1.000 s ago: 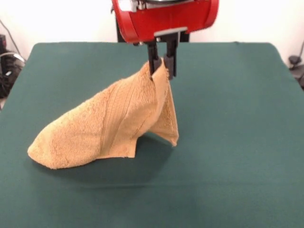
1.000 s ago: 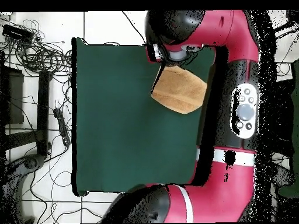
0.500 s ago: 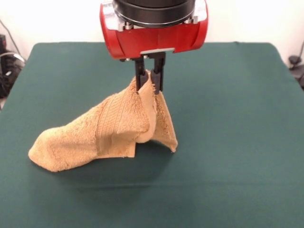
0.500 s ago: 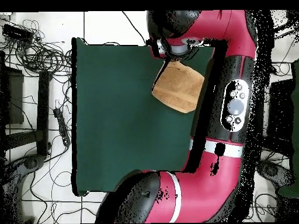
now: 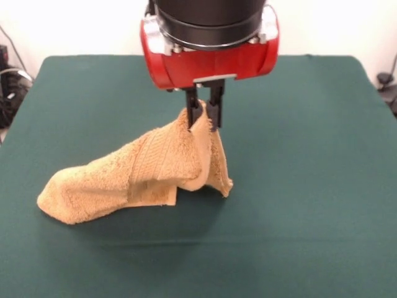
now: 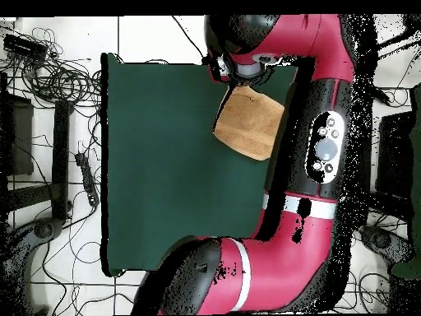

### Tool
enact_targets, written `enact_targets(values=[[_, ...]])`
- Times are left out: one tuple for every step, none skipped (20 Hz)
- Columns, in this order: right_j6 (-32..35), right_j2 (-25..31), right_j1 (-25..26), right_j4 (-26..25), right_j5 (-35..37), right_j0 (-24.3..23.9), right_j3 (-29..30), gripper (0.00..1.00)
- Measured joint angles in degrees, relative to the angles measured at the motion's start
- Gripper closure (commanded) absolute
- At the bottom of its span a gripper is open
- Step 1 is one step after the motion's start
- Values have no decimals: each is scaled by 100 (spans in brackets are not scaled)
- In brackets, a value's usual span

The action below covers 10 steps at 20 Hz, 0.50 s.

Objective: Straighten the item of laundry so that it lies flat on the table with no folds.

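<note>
The item of laundry, an orange-tan terry towel with ribbed bands, is draped in folds on the dark green table. One part is lifted into a peak; the rest trails down to the left and rests on the cloth. My gripper hangs from the red wrist and is shut on the towel's raised top edge. In the overhead view the towel shows as a tan patch beside the arm, with the gripper hidden under the red wrist.
The red and black arm covers the table's right side in the overhead view. Cables and stands lie on the floor left of the table. Open green cloth spreads left of the towel.
The gripper has come lower with the towel's edge still pinched, first drifting left, then slightly right. The towel's peak has sagged and more cloth rests on the table.
</note>
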Motion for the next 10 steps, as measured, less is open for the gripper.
enact_targets(values=[[0,0,19,0,0,23,-28,100],[4,1,55,7,0,77,-69,100],[5,1,60,17,0,95,-67,100],[5,1,63,23,0,103,-67,100],[5,0,65,49,0,126,-67,100],[5,-1,64,78,0,144,-65,100],[10,-15,52,166,0,172,-36,100],[18,-26,41,229,0,185,-7,100],[23,-34,31,266,0,191,15,100],[29,-42,21,302,0,197,37,100]])
